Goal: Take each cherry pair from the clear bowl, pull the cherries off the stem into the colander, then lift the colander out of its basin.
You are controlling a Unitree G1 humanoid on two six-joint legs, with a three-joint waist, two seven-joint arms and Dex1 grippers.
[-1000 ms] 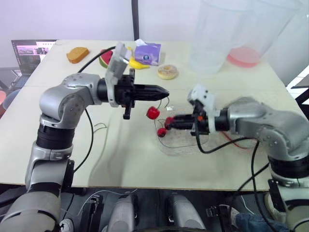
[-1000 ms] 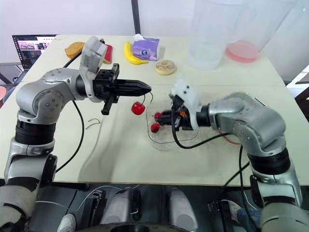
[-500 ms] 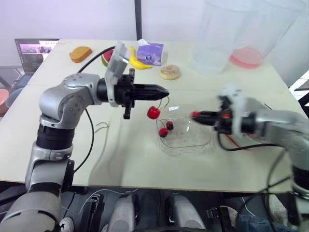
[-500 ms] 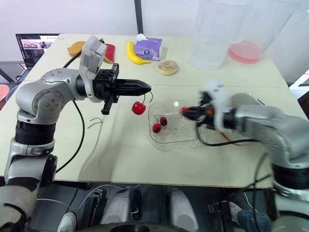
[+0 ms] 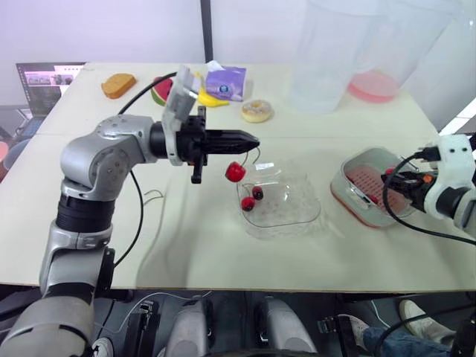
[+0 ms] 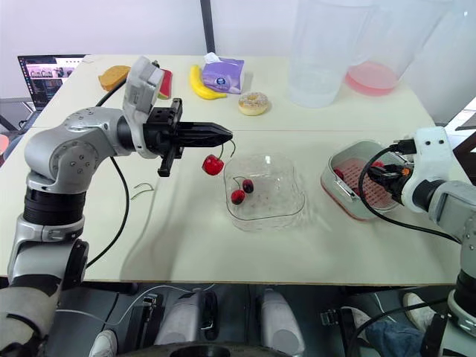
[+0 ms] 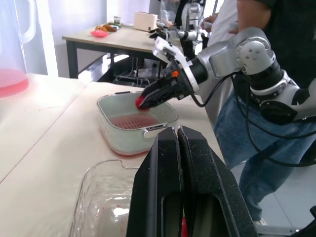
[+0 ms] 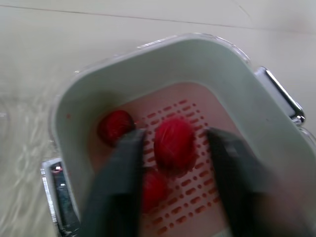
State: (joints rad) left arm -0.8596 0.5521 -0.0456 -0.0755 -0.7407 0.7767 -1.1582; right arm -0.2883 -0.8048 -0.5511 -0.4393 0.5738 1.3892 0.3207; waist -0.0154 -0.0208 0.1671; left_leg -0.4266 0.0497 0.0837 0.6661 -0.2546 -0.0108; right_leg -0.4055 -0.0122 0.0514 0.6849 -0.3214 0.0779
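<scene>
Since half a second back, my right gripper (image 8: 174, 134) has swung away from the clear bowl (image 5: 301, 210) and now sits over the colander (image 8: 197, 173), well off toward the right end of the bench (image 5: 186, 245). Its jaws are parted. A loose cherry (image 8: 174, 144) shows between them with a gap on one side, so nothing is pinched. I cannot tell whether that cherry rests on the pink perforated floor or sits just above it. Two settled cherries (image 8: 115, 126) lie on the colander floor close by. The colander sits inside its pale green basin (image 8: 222, 74).

My left gripper (image 5: 253, 140) has not shifted. It hovers above the bench just beside the bowl's left rim, jaws clenched on a stem (image 5: 257, 156), with a hanging cherry (image 5: 236, 172) below the tips. One cherry pair (image 5: 251, 198) lies in the bowl, near its left wall.
</scene>
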